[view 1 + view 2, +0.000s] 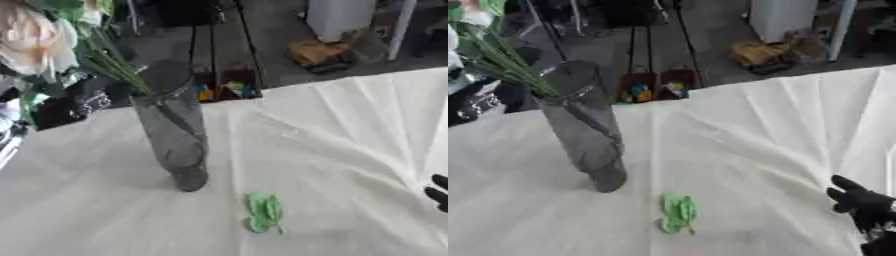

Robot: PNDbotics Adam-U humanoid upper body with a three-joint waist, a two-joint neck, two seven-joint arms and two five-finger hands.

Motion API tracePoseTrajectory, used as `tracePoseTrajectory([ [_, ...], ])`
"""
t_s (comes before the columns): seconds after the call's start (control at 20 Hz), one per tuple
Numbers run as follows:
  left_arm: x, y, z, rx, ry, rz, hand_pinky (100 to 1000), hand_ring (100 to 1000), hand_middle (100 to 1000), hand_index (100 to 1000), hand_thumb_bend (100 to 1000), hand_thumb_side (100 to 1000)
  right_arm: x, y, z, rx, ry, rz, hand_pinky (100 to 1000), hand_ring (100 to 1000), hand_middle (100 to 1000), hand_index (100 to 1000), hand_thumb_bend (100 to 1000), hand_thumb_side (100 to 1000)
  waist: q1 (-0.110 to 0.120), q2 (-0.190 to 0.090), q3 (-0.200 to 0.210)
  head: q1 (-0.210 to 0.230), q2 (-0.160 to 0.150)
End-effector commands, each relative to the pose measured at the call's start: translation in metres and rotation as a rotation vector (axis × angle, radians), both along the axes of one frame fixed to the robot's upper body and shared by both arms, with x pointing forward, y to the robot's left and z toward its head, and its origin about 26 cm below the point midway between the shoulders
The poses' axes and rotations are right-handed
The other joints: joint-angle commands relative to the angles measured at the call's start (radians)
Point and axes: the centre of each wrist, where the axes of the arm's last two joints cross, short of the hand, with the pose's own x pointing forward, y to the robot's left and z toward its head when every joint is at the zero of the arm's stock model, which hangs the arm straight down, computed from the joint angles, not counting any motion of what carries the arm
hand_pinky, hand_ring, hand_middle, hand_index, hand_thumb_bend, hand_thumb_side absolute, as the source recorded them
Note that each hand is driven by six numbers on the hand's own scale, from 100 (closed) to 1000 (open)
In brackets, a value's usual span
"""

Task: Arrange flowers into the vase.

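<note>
At the lower right of the frame the right hand (866,206) shows over the white tablecloth (754,150), dark fingers (843,183) pointing up and left, relaxed and apart, holding nothing. The left hand shows partly at the left edge in both views.

Lower centre, well apart from that hand and to its left, a small green leaf piece (678,213) lies flat on the cloth, its long axis running roughly up and down the frame. It looks like a scrap fallen from a stem, not a whole flower. The right hand is the nearer one for picking this up.

Up and left of the leaf stands the dark glass vase (175,135), upright but leaning in the picture, its base near the leaf and its mouth toward the upper left. Green stems (109,57) already sit in the mouth and rise to a pale flower (35,40) at the upper-left corner.

So most of the arranging looks done. The move left, if any, runs leftward across bare cloth, with open room between hand, leaf and vase. The table's far edge (350,77) crosses the upper part of the frame behind the vase, with floor clutter beyond it.
</note>
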Motion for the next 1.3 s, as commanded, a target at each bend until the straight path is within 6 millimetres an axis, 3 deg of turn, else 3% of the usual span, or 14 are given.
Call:
tracePoseTrajectory([
  [0.05,-0.008,0.011,0.015,0.028,-0.042,0.022,934,1000,1000,1000,509,1000,-0.001,-0.001,0.007,-0.007,-0.026,-0.004,841,864,517,695,100,1000,-0.004,-0.016,0.003,-0.003,-0.011],
  [0.75,-0.013,0.022,0.009,0.020,-0.034,0.040,935,1000,1000,1000,493,1000,-0.001,-0.001,0.007,-0.006,-0.028,-0.007,843,865,516,696,100,1000,-0.010,-0.012,0.008,-0.007,-0.012],
  [1.05,-0.022,0.032,0.002,0.025,-0.028,0.081,928,1000,1000,1000,436,1000,-0.001,-0.002,0.007,0.003,-0.037,-0.017,841,864,516,696,100,1000,-0.015,-0.009,0.016,-0.013,-0.006],
  [1.15,-0.028,0.036,-0.003,0.024,-0.027,0.104,891,967,932,1000,336,1000,-0.001,-0.003,0.007,0.008,-0.043,-0.024,838,863,516,696,100,1000,-0.018,-0.007,0.021,-0.020,-0.005],
  [1.2,-0.032,0.038,-0.004,0.017,-0.028,0.123,790,871,833,907,161,1000,-0.001,-0.003,0.007,0.011,-0.046,-0.028,836,862,516,696,100,1000,-0.020,-0.007,0.024,-0.024,-0.004],
  [1.25,-0.037,0.040,-0.005,-0.002,-0.035,0.158,703,804,775,852,136,1000,-0.001,-0.004,0.007,0.015,-0.051,-0.033,834,861,515,696,100,1000,-0.022,-0.007,0.028,-0.030,-0.003],
  [1.3,-0.043,0.039,-0.007,-0.022,-0.041,0.175,542,680,684,788,100,1000,-0.001,-0.005,0.007,0.019,-0.057,-0.038,832,859,515,695,100,1000,-0.025,-0.006,0.031,-0.034,-0.003],
])
